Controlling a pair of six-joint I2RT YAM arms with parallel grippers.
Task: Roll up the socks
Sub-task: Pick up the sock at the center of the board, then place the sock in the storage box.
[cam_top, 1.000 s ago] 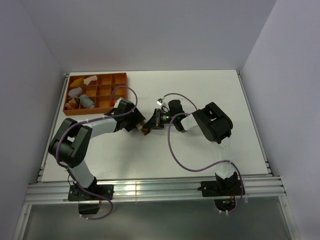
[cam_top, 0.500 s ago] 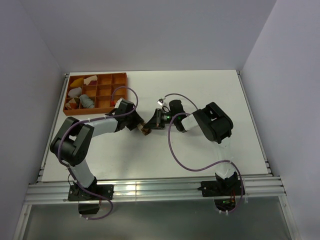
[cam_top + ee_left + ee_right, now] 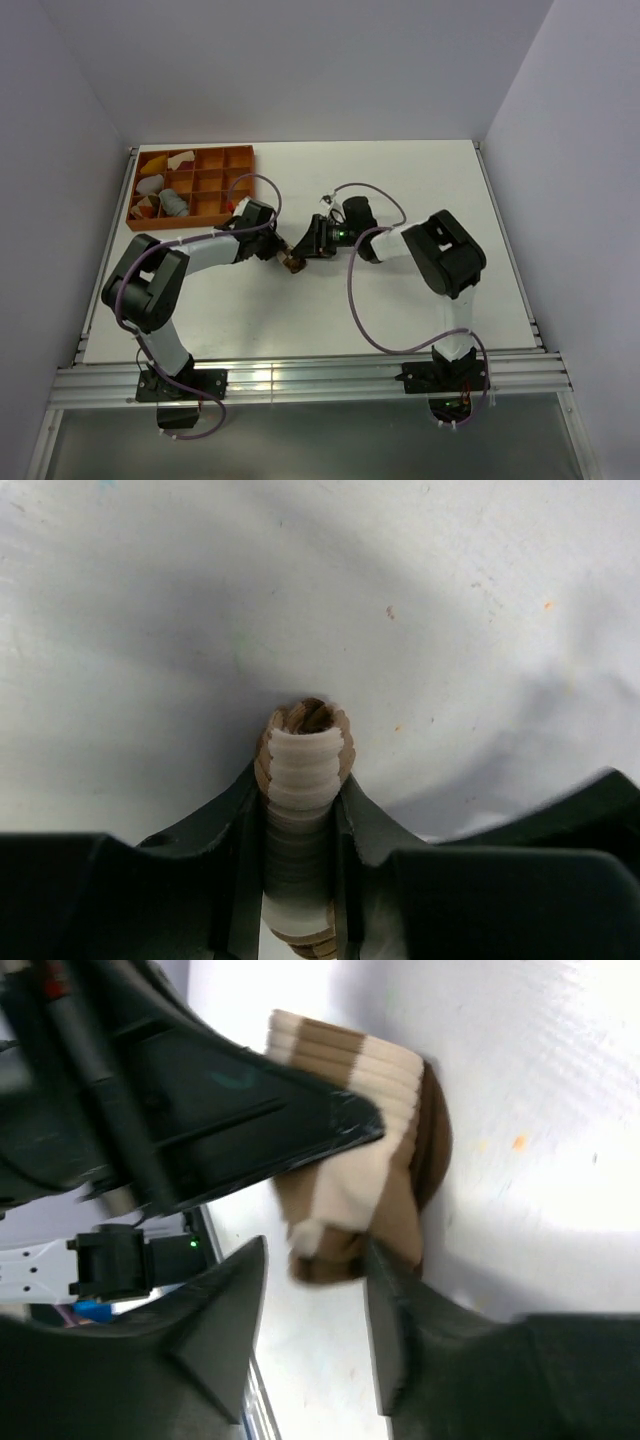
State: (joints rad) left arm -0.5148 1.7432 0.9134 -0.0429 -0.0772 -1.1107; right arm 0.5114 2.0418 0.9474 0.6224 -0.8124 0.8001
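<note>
The brown sock with white stripes [image 3: 293, 263] is a tight roll at mid-table. In the left wrist view the roll [image 3: 305, 745] sits between both fingers of my left gripper [image 3: 300, 785], which is shut on it. My right gripper [image 3: 315, 1260] faces it from the other side with its fingers apart, and the sock's brown end [image 3: 350, 1175] is at their tips. From above, the left gripper [image 3: 283, 256] and right gripper [image 3: 304, 246] meet at the roll. A grey sock bundle [image 3: 173, 203] lies in the orange tray.
The orange compartment tray [image 3: 215, 160] stands at the back left and holds yellow and white cloth pieces. Purple cables loop over both arms. Grey walls close in the table on three sides, and a metal rail runs along the near edge.
My right gripper has opened and released the brown sock roll. My left gripper has closed onto it. The right arm's elbow has swung to the right.
</note>
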